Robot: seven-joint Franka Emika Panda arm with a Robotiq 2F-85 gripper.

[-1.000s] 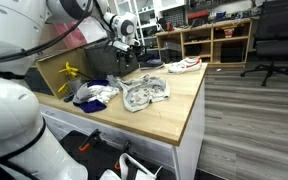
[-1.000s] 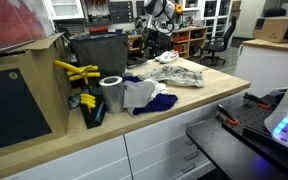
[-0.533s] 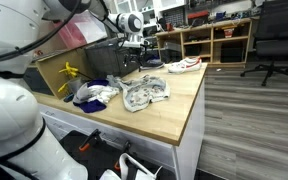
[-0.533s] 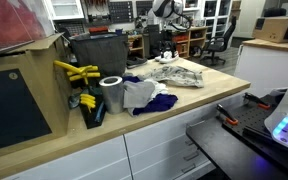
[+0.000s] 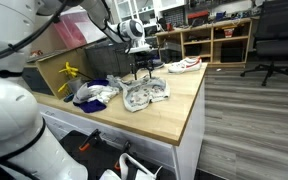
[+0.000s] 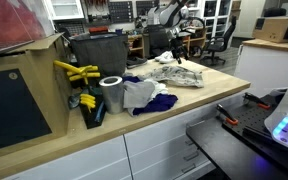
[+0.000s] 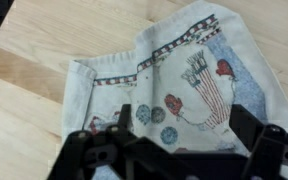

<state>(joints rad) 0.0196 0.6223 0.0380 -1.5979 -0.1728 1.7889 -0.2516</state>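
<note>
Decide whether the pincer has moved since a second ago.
Yes: in an exterior view the pincer has shifted right, towards the shoe.

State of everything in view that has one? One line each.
claw: open, empty, above the printed cloth
printed cloth: rumpled, lying loose on the table, not gripped
cloth heap: white and blue pieces piled together next to the printed cloth
roll: upright near the table edge
</note>
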